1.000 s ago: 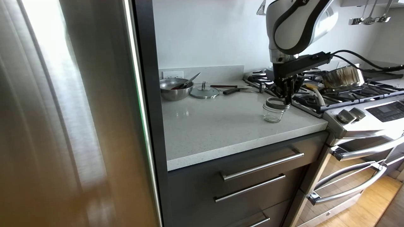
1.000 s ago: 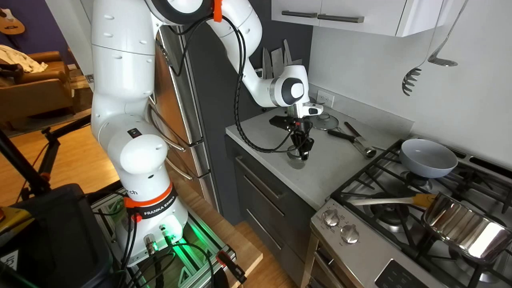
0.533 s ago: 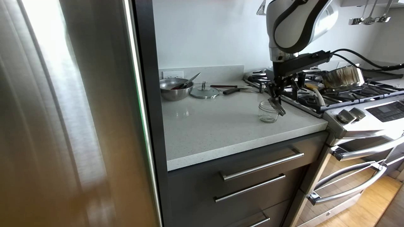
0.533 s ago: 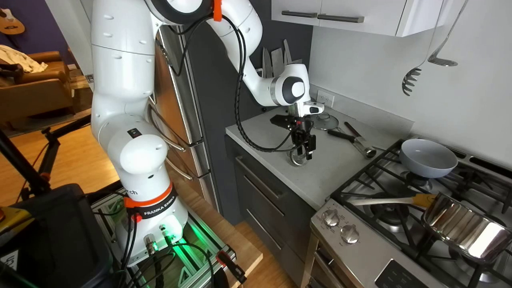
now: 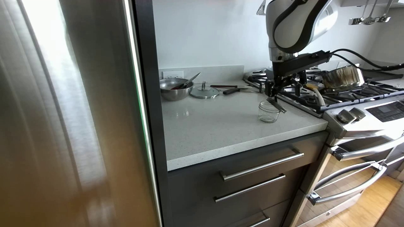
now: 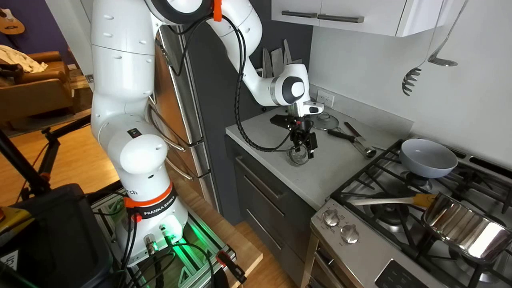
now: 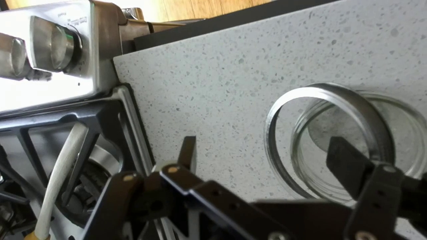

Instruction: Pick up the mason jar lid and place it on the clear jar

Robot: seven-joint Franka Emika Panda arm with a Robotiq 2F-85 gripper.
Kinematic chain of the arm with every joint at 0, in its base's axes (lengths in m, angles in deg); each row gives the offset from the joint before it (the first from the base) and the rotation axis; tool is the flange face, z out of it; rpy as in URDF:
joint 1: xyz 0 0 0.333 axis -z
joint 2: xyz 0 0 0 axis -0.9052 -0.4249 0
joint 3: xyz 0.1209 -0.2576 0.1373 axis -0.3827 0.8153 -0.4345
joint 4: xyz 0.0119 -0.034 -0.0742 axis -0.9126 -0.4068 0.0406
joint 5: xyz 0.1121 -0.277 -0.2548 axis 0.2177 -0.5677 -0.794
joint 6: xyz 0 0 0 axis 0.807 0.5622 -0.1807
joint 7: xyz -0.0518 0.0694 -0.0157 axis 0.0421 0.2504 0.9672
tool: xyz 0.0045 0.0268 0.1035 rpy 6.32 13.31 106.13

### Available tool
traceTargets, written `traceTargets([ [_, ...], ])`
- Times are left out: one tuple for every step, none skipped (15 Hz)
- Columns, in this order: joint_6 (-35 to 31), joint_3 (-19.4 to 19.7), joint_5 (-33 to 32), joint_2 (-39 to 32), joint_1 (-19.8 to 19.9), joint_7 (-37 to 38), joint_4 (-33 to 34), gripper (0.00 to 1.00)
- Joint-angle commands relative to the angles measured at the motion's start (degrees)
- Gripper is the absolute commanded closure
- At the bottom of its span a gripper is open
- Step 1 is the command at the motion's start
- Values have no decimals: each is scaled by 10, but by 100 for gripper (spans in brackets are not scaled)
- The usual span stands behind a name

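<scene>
The clear jar (image 5: 268, 113) stands upright on the counter, also seen in an exterior view as a small glass jar (image 6: 297, 159). The mason jar lid (image 5: 277, 105), a dark metal ring, slants across the jar's mouth, its far end jutting past the rim. Through the wrist camera the lid (image 7: 369, 121) sits off-centre from the jar (image 7: 405, 123), overlapping its rim. My gripper (image 7: 263, 141) is spread wide just above. One of its fingers (image 7: 347, 166) overlaps the ring's opening; whether it touches the lid I cannot tell. The other finger (image 7: 189, 148) stands clear over the counter.
The stove (image 5: 318, 108) borders the counter (image 5: 217, 132), with a steel pot (image 6: 468, 232) and a grey pan (image 6: 428, 158) on it. A steel bowl (image 5: 175, 94), a glass pot lid (image 5: 204, 92) and utensils (image 5: 232, 90) lie toward the wall.
The gripper has gone from closed on the lid to spread apart. The lid has come out of the grip and tipped to a slant. The jar has shifted slightly.
</scene>
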Motion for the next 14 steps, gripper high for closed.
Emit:
traceTargets([
  [-1,-8,6,-3,3,-3,-1,0],
  [-3,-10,10,-2,4,-6,-3,1],
  [-6,-11,11,0,5,-7,-5,0],
  [-10,-13,14,3,5,-7,-7,0],
  [-13,-15,18,4,6,-11,-7,0],
  [-14,-16,20,3,6,-10,-7,0],
  [-17,-18,24,3,7,-11,-6,0],
  [-19,-20,28,2,7,-13,-6,0],
  [-24,-22,34,2,8,-16,-7,0],
  [-25,-23,38,2,9,-18,-7,0],
  [-28,-24,43,2,9,-21,-7,0],
  [-30,-25,47,2,9,-22,-6,0],
  [-30,-26,51,4,9,-24,-6,0],
  [-31,-26,52,5,8,-24,-6,0],
])
